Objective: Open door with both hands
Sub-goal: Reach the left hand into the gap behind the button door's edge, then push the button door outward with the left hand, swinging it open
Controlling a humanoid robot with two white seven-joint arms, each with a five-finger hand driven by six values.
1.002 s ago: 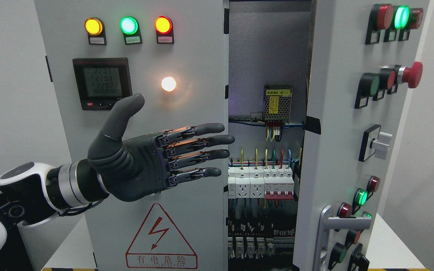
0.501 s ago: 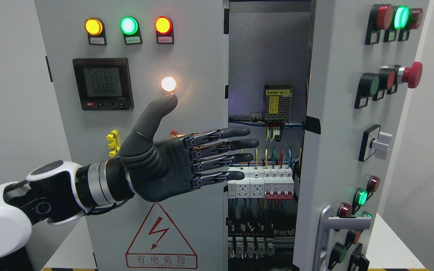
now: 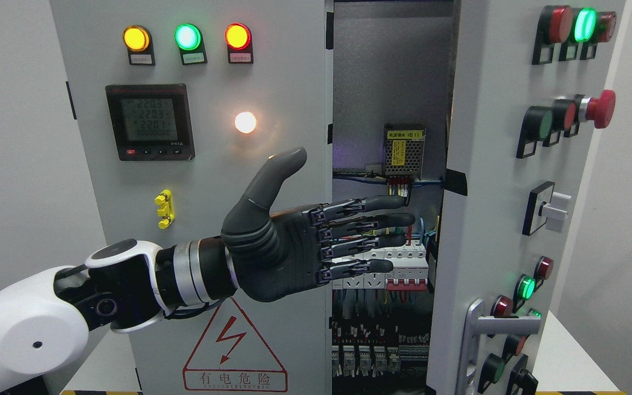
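The left hand [image 3: 316, 236], fingers [image 3: 371, 222] stretched flat and holding nothing, reaches into the gap beside the right door [image 3: 491, 181], likely to push that door wider.

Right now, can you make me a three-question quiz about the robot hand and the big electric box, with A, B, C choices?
1. Where do the left hand's fingers reach?
A. Onto the digital meter
B. Into the gap between the doors
C. Onto the right door's handle

2. What colours are the three lamps atop the left door?
A. Yellow, green, red
B. Blue, white, blue
C. All green

3. What is the left hand doing?
A. Gripping a wire
B. Making a fist
C. Open, holding nothing

Answers: 1 B, the fingertips lie in front of the breakers inside the cabinet. 2 A, yellow lamp, green lamp, red lamp. 3 C, its fingers are straight and spread.
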